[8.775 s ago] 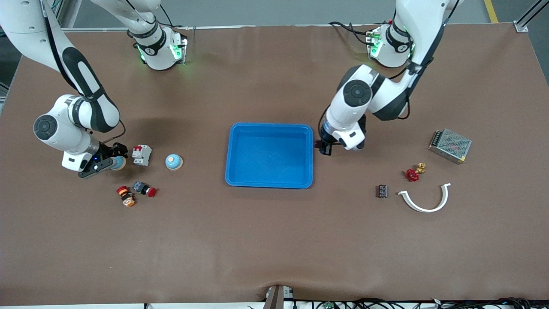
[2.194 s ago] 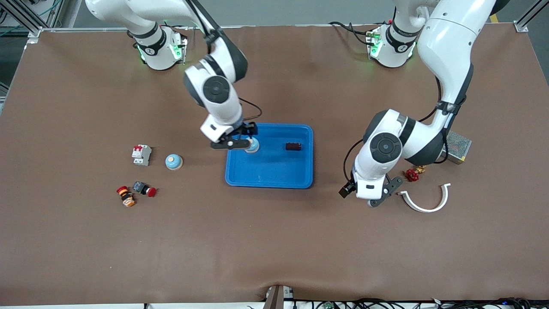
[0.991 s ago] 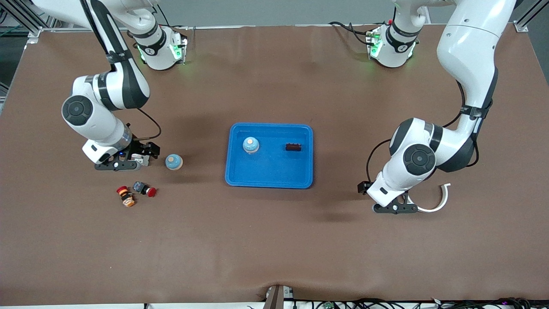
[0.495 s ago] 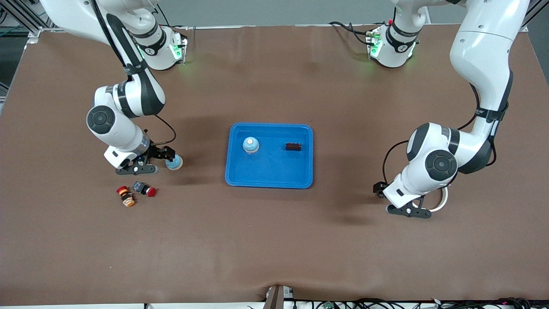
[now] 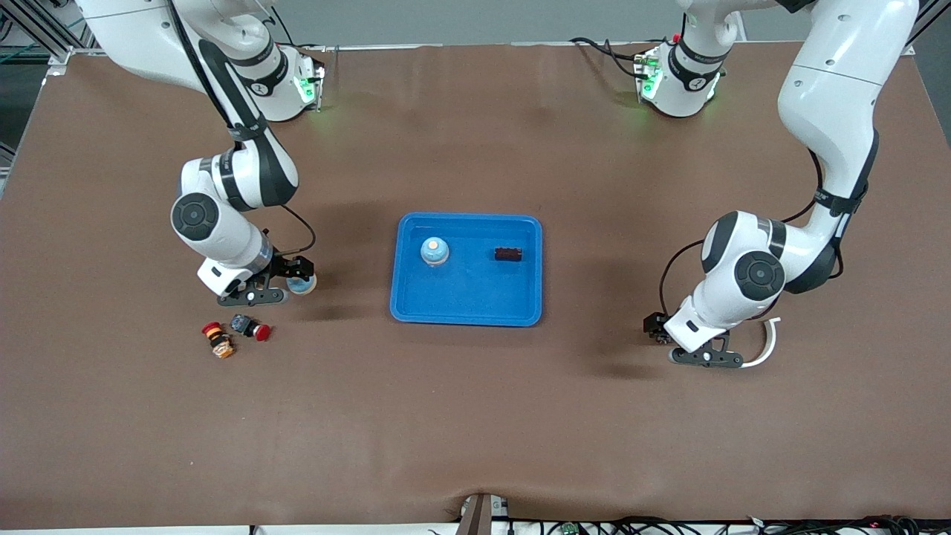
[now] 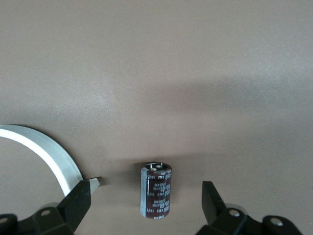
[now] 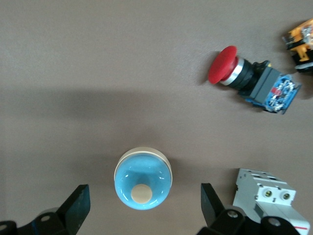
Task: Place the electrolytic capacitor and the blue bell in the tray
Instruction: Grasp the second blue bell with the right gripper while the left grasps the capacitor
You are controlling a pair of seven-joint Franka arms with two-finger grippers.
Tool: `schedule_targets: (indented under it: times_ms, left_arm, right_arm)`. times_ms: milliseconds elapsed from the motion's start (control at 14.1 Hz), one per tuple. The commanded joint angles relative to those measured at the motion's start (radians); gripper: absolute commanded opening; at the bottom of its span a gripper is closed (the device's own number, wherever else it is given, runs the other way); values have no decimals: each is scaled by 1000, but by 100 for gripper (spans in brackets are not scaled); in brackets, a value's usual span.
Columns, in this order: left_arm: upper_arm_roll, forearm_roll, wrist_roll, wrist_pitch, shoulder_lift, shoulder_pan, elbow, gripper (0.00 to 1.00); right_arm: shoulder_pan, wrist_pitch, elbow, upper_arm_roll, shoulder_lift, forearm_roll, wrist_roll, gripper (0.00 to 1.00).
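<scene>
The blue tray (image 5: 468, 312) sits mid-table. In it lie one blue bell (image 5: 435, 251) and one dark electrolytic capacitor (image 5: 508, 255). A second blue bell (image 7: 143, 179) stands on the table toward the right arm's end. My right gripper (image 7: 145, 203) hangs over it, open, one finger on either side and not touching; in the front view this gripper (image 5: 291, 279) partly covers the bell (image 5: 303, 283). A second capacitor (image 6: 156, 197) lies on the table between the spread fingers of my open left gripper (image 6: 146, 205). In the front view it is hidden under the left gripper (image 5: 689, 349).
A white curved strip (image 5: 769, 342) lies right beside the left gripper (image 6: 49, 156). Near the bell are a red pushbutton (image 7: 249, 78), an orange-black part (image 5: 218, 340) and a white circuit breaker (image 7: 264, 193), close to one right finger.
The right gripper moved from over the circuit breaker toward the tray, onto the bell on the table. The left gripper shifted slightly toward the white strip and now straddles the capacitor. Both stayed open.
</scene>
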State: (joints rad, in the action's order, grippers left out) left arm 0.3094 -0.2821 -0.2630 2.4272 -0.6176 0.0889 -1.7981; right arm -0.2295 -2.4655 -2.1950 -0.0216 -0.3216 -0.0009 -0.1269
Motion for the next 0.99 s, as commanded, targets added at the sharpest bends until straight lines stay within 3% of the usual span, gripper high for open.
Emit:
schedule_targets:
  times_ms: [0,354,920]
  left_arm:
    - [14,-3,-15,26,27,14,-41,100]
    - [13,-14,-39,145,38,12,-124,100]
    - [5,-15,-38,180,12,25,-135,100]
  right_arm:
    - [-5,-55,-29,0,-11,13,-3,100]
    - [-13,-151,-68,0,-43,13,1,100]
    - [-14,-194,-83,0,-71,13,3,100]
